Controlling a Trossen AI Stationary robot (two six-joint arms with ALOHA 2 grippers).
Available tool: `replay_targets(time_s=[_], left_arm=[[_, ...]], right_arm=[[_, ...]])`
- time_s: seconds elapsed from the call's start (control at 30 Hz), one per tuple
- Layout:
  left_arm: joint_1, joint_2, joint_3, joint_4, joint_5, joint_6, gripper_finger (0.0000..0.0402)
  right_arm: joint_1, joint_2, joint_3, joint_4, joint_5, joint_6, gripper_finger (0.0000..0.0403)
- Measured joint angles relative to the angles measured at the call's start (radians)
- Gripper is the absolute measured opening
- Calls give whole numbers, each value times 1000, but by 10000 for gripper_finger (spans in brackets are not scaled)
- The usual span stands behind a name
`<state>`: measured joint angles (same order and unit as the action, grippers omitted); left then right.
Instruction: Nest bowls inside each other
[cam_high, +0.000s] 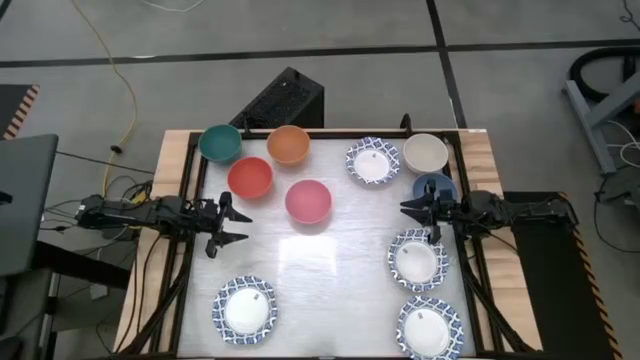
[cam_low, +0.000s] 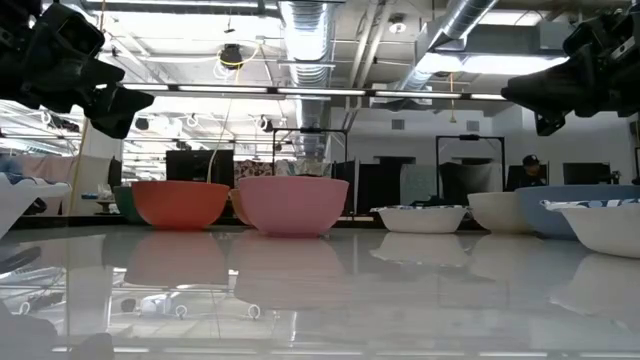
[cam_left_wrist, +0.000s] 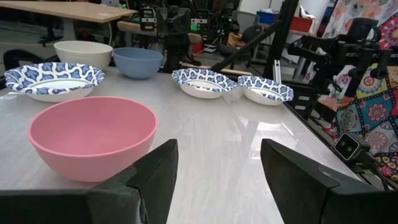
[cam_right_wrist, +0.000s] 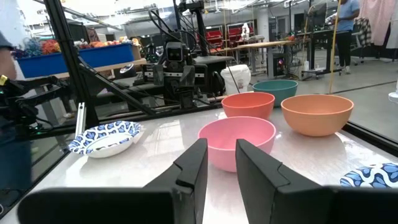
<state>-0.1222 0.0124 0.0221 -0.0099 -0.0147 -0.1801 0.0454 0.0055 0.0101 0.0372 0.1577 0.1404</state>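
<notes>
On the glossy white table (cam_high: 330, 260), ten separate bowls sat unnested, the pink bowl (cam_high: 308, 200) near the middle, while my left gripper (cam_high: 232, 226) hovered wide open at the left edge and my right gripper (cam_high: 415, 208), empty, stood narrowly parted over the blue bowl (cam_high: 433, 186).

No writing, label, brand or number can be read anywhere in these views (the patterned rims on the bowls (cam_high: 372, 161) are ornament, not lettering, and the gear in the room beyond is too far off to make out).
</notes>
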Motion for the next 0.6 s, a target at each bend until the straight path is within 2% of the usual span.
replay_targets(time_s=[0.37, 0.6], left_arm=[[0, 0, 0, 2, 0, -7, 220], [0, 0, 0, 1, 0, -140, 220]], right_arm=[[0, 0, 0, 0, 0, 0, 105], [0, 0, 0, 0, 0, 0, 105]])
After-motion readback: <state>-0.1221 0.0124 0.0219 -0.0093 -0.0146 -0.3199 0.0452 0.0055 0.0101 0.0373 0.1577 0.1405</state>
